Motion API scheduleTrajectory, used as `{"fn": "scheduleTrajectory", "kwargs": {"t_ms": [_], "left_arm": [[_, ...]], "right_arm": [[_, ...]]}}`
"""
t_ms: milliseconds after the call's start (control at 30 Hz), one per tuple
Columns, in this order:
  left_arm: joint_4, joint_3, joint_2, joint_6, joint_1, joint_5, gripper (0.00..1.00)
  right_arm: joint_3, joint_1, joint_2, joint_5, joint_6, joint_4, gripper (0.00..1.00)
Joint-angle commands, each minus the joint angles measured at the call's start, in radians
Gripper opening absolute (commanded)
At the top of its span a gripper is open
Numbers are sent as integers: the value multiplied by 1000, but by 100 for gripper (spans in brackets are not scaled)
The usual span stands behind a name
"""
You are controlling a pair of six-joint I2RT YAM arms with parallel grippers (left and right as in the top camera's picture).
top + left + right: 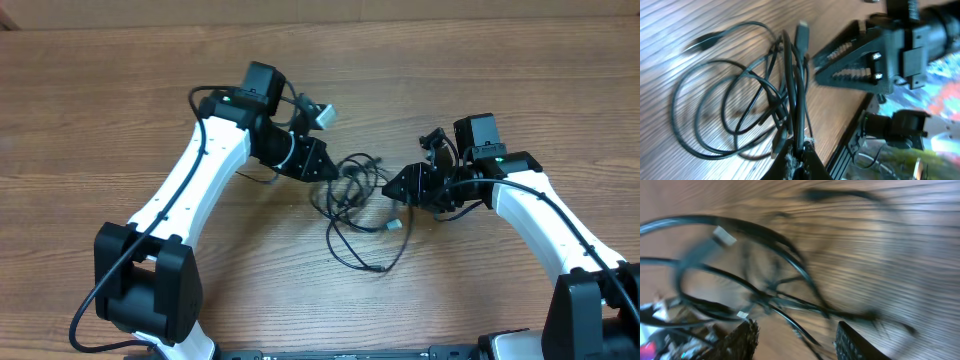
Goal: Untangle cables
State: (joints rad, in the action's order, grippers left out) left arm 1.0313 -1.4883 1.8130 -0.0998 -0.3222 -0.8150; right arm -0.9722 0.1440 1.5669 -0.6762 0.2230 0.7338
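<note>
The cables (355, 195) are thin black cords in loose tangled loops at the middle of the wooden table, with a silver-grey plug tip (394, 226) at the right. My left gripper (326, 170) is at the tangle's left edge, shut on a bunch of cable strands (792, 100) that run up between its fingertips (802, 150). My right gripper (395, 187) is at the tangle's right edge, open, its fingers (797, 340) apart with a cable strand (790, 305) lying between them. The right wrist view is blurred.
The right gripper (860, 65) shows in the left wrist view beyond the tangle. A small white tag (325, 115) sits by the left arm's wrist. The table's far edge (320, 15) runs along the top.
</note>
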Motion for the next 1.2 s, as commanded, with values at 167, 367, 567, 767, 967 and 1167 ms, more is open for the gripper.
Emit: {"fn": "scheduleTrajectory", "kwargs": {"t_ms": [167, 367, 567, 767, 967, 1167], "left_arm": [[-52, -22, -6, -79, -25, -167, 4], [-56, -21, -6, -80, -26, -261, 5], [-60, -22, -6, -80, -26, -343, 4], [-56, -21, -6, -80, -23, -341, 4], [-23, -21, -6, -80, -23, -274, 4], [-23, -21, -6, -37, -22, -171, 4]], "right_arm": [[4, 20, 6, -115, -68, -37, 49], [5, 73, 6, -108, -63, -113, 43], [4, 119, 6, 139, 169, -172, 4], [5, 136, 6, 479, 444, -76, 4], [5, 136, 6, 464, 496, -39, 11], [5, 137, 6, 68, 286, -137, 53]]}}
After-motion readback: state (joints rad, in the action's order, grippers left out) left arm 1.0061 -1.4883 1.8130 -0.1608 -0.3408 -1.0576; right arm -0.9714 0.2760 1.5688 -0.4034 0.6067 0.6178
